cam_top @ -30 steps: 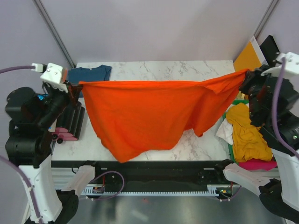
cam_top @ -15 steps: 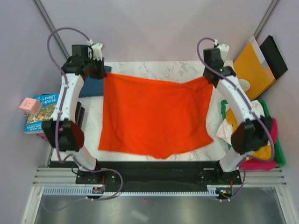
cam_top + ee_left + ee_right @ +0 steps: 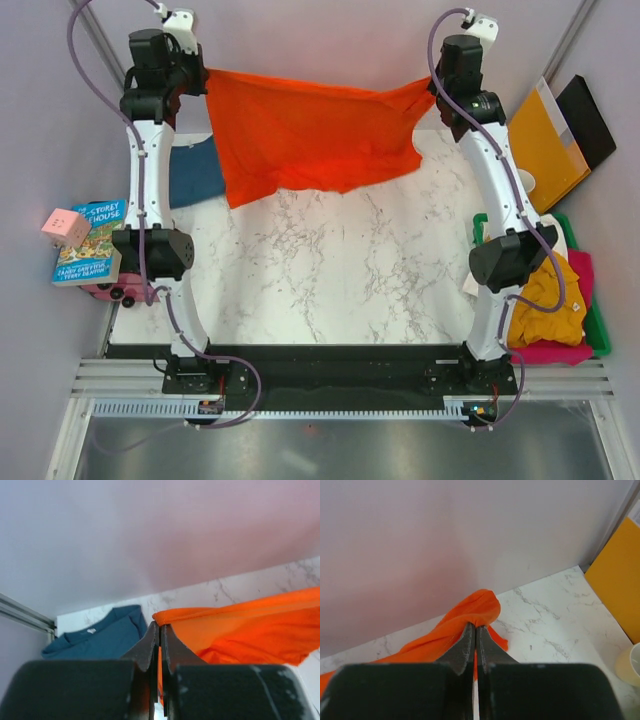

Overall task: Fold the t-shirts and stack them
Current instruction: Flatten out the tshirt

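Your left gripper (image 3: 160,626) is clamped on one top corner of the bright orange-red cloth t-shirt (image 3: 310,140). Its two dark fingers are pressed together with only the thin fabric between them. Your right gripper (image 3: 475,626) pinches the opposite corner the same way, and a bunched fold of orange cloth pokes out just above its closed tips.

Both arms reach up at the far end of the white marble-patterned table (image 3: 330,270), close to the back wall. The shirt hangs stretched between them like a banner, its top edge sagging slightly in the middle. The body of the shirt drapes down below the grippers. From overhead you cannot tell whether its lower hem touches the tabletop.

Below your left gripper, just left of the hanging shirt, a dark teal-blue t-shirt (image 3: 195,175) lies flat on the table's far left corner, partly hidden by the left arm.

Off the table's right edge, a mustard yellow t-shirt (image 3: 545,300) is heaped over a pink t-shirt (image 3: 548,352) in a green bin (image 3: 598,325), just beside your right arm's elbow. An orange-yellow paper envelope (image 3: 545,145) leans at the right, well apart from the orange shirt. A colourful picture book (image 3: 90,245) lies beside the table's left edge.
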